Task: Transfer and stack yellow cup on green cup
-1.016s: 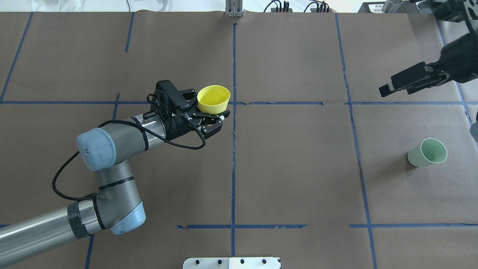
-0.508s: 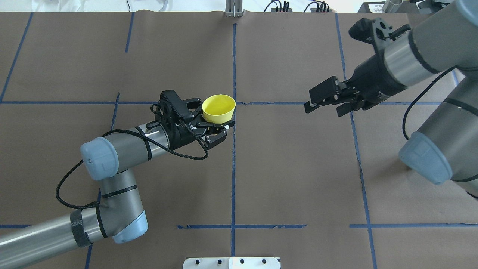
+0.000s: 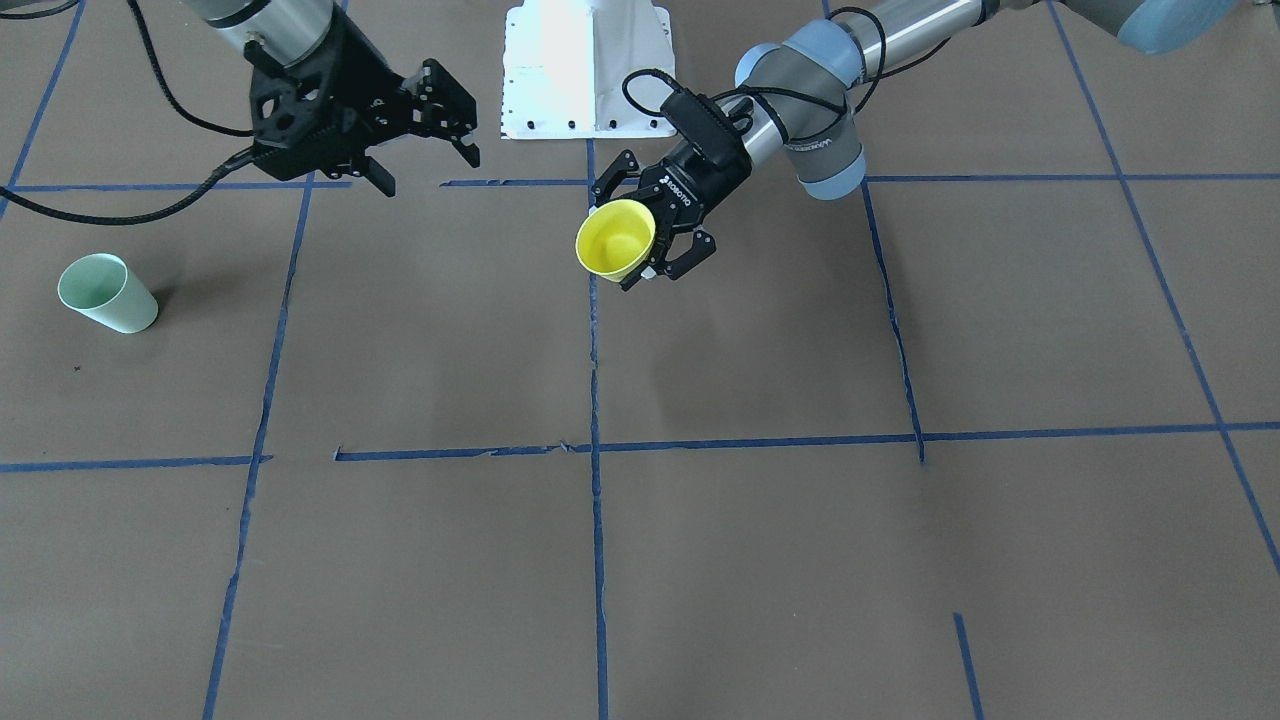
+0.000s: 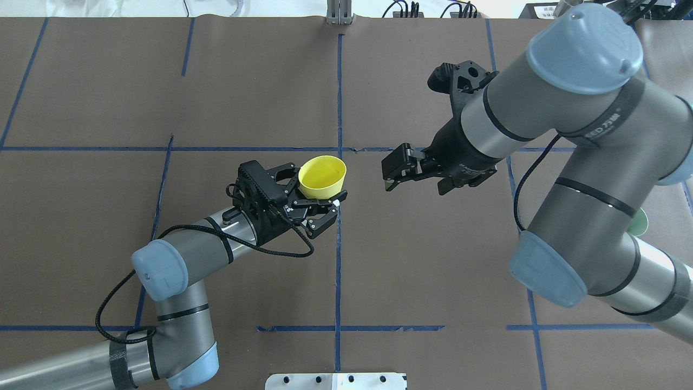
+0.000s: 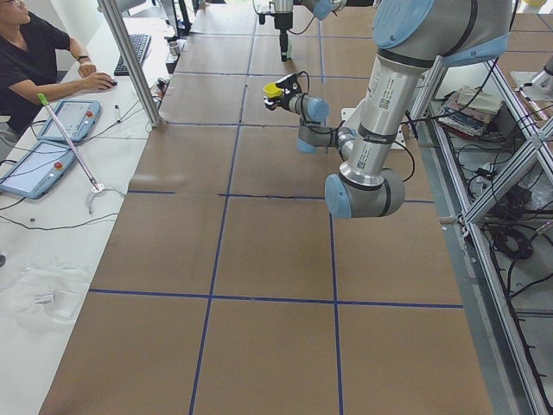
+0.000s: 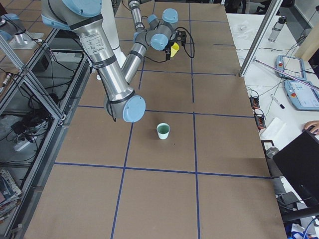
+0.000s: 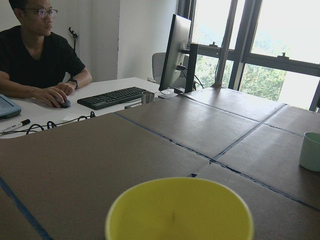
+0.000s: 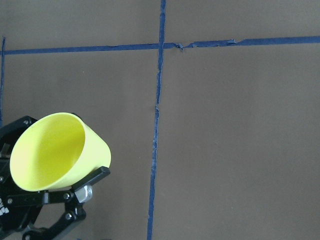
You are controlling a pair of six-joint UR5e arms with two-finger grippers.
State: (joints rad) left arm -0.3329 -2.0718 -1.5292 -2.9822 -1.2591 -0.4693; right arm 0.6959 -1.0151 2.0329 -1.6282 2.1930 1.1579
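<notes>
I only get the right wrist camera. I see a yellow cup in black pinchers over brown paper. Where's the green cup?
Observer: The green cup stands upright on the table, far out on the robot's right side, with nothing near it.
Operator: Who's doing the holding?
Observer: The left gripper. It is shut on the yellow cup and holds it up off the table.
Operator: What about my side?
Observer: The right gripper is open and empty. It points toward the yellow cup, with a gap between them.
</notes>
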